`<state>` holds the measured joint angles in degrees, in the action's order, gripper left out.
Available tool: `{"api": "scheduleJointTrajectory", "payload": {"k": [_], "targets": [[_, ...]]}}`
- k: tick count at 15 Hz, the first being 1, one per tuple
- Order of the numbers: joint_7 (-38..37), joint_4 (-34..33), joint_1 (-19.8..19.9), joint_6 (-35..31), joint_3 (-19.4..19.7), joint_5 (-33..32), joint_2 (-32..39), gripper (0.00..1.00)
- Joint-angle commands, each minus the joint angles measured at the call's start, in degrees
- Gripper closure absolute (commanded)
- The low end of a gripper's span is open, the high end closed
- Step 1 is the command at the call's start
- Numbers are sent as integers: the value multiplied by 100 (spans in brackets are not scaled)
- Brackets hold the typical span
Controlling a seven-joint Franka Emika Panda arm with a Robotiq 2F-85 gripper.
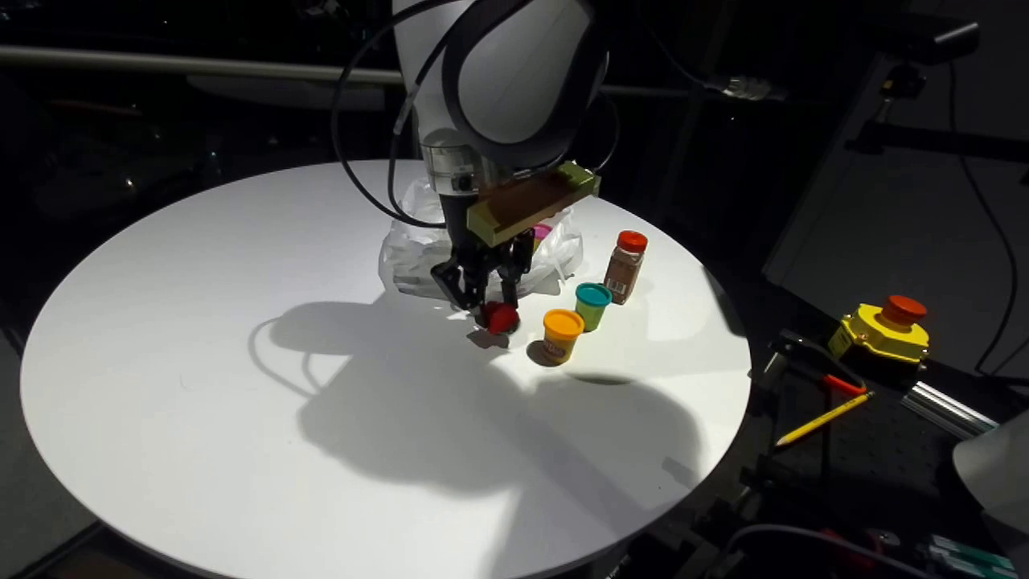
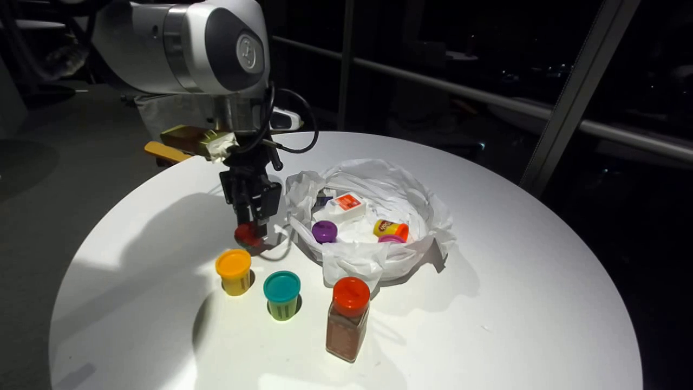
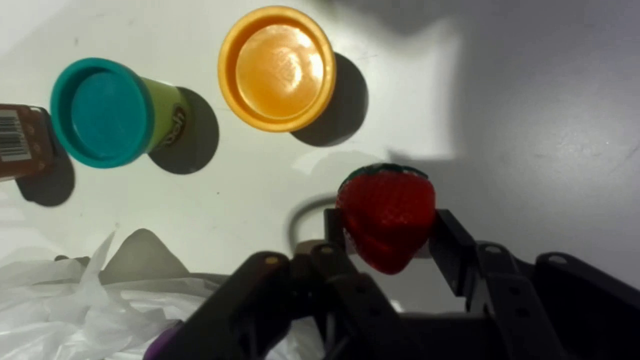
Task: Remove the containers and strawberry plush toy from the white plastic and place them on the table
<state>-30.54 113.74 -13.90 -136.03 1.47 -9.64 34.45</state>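
Red strawberry plush toy (image 3: 387,212) — pinched in gripper (image 3: 389,227) | orange cup (image 2: 234,271), teal-lidded cup (image 2: 282,295) — upright on table (image 2: 514,303)

The table (image 2: 541,271) bears the white plastic (image 2: 352,262), orange cup (image 2: 234,271), teal-lidded cup (image 2: 282,295) — and red-capped jar (image 2: 347,325)

Tool (image 1: 497,310) clasps strawberry toy (image 1: 504,319) near upright orange cup (image 1: 561,336).
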Motion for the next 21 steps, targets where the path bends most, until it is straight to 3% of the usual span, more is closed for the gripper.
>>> {"api": "scheduleJointTrajectory", "payload": {"k": [1,5,9,14,21], "targets": [[265,-389,17,404,-69,270,39,25],[-73,-430,164,281,91,647,-342,0],[-255,-574,537,17,328,1104,-490,0],[-631,-984,1030,-277,497,1723,-164,0],[-1600,-1677,1218,-495,720,2018,504,0]]}}
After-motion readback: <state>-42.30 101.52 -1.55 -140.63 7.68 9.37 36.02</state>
